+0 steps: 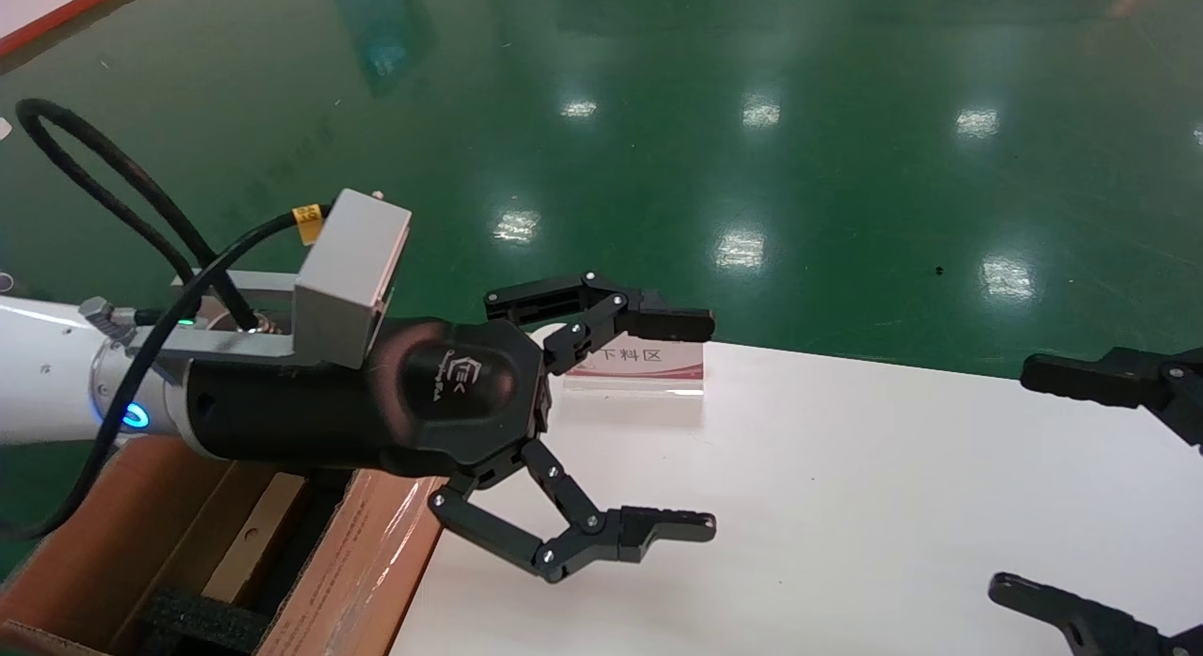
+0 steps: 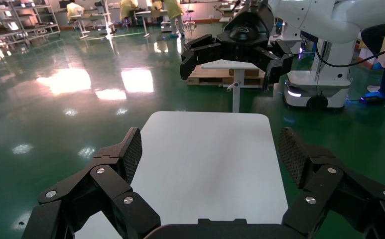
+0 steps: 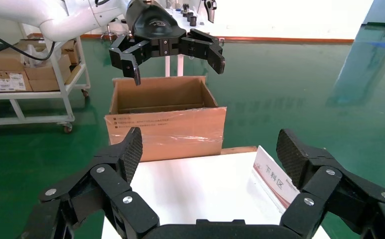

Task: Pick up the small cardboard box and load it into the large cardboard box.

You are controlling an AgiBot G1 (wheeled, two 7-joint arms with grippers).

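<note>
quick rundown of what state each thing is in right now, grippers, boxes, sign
left gripper: open, empty, in the air over the white table's edge beside the large cardboard box
right gripper: open, empty, at the table's right side
large cardboard box: upright, top open, taped flap hanging outward
small cardboard box: standing inside the large box
sign: upright on the white table

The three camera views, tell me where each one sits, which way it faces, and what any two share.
Head view: from the robot's head, forward and down at the white table; left hand open, right hand at the edge.
Left wrist view: over its own fingers, along the table toward the right hand.
Right wrist view: over its own fingers, toward the large cardboard box.
Shared: head and right wrist views both show the table sign.
</note>
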